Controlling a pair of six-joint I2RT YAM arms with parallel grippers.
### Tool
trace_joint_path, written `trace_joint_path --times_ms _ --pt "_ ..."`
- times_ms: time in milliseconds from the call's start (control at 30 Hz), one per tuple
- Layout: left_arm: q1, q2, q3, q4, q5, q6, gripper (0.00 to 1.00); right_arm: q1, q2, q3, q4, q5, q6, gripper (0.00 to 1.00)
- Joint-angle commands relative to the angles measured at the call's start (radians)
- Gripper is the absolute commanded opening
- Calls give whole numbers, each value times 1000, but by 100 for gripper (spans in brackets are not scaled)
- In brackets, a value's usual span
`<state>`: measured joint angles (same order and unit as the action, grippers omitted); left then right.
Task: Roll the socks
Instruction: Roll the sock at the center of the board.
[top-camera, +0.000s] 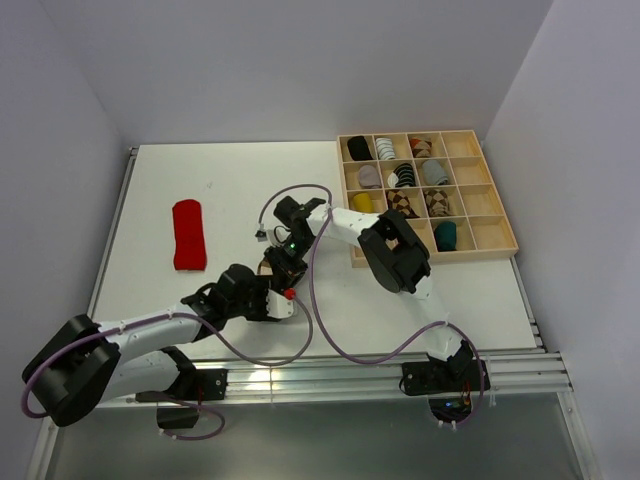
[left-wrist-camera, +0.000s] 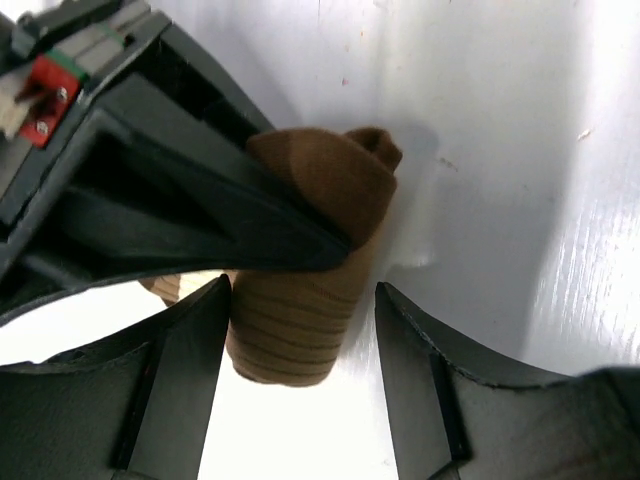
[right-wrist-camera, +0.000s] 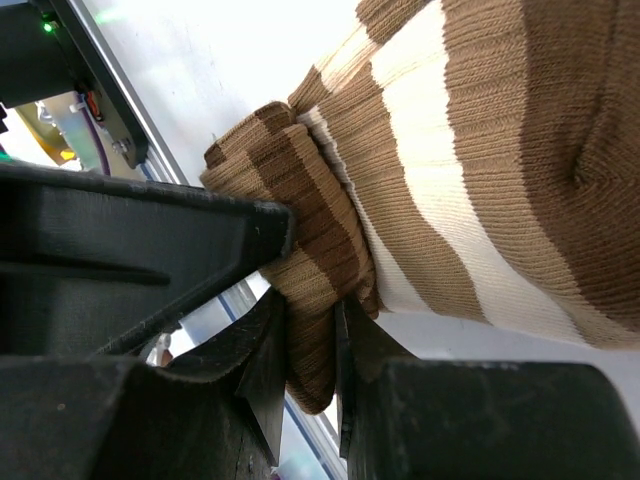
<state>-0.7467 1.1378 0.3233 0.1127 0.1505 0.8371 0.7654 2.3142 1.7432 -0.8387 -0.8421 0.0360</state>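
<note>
I have my right jaws clenched on a fold of the striped sock (right-wrist-camera: 470, 150); my left jaws straddle it, released.

Left arm (top-camera: 150, 335) — lies low, stretched from its base at the near left corner rightward toward mid-table, wrist level; its left gripper (left-wrist-camera: 300, 335) has its jaws wide apart, pressing on nothing. Right arm (top-camera: 400, 260) — stands up from its base at the near right with the elbow folded high, forearm reaching leftward and wrist tipped down; its right gripper (right-wrist-camera: 312, 345) has its jaws drawn nearly together, pinching a fold of the striped sock (right-wrist-camera: 480, 150). The two grippers sit close, one right finger (left-wrist-camera: 200, 225) crossing just ahead of the left fingertips.
</note>
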Motion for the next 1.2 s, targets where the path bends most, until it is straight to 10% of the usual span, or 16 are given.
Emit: trace_joint_path --times_ms 0,333,600,1167 --pt "-26 34 -12 19 -15 39 64 -6 42 27 -16 34 -18 2" --pt "-40 175 52 5 -37 4 38 -12 22 -4 -2 20 -18 2" --pt "-34 206 121 -146 70 -26 9 -49 -110 -150 152 80 56 29" --pt "188 298 420 -519 574 -40 0 -236 -823 -743 619 468 334 50"
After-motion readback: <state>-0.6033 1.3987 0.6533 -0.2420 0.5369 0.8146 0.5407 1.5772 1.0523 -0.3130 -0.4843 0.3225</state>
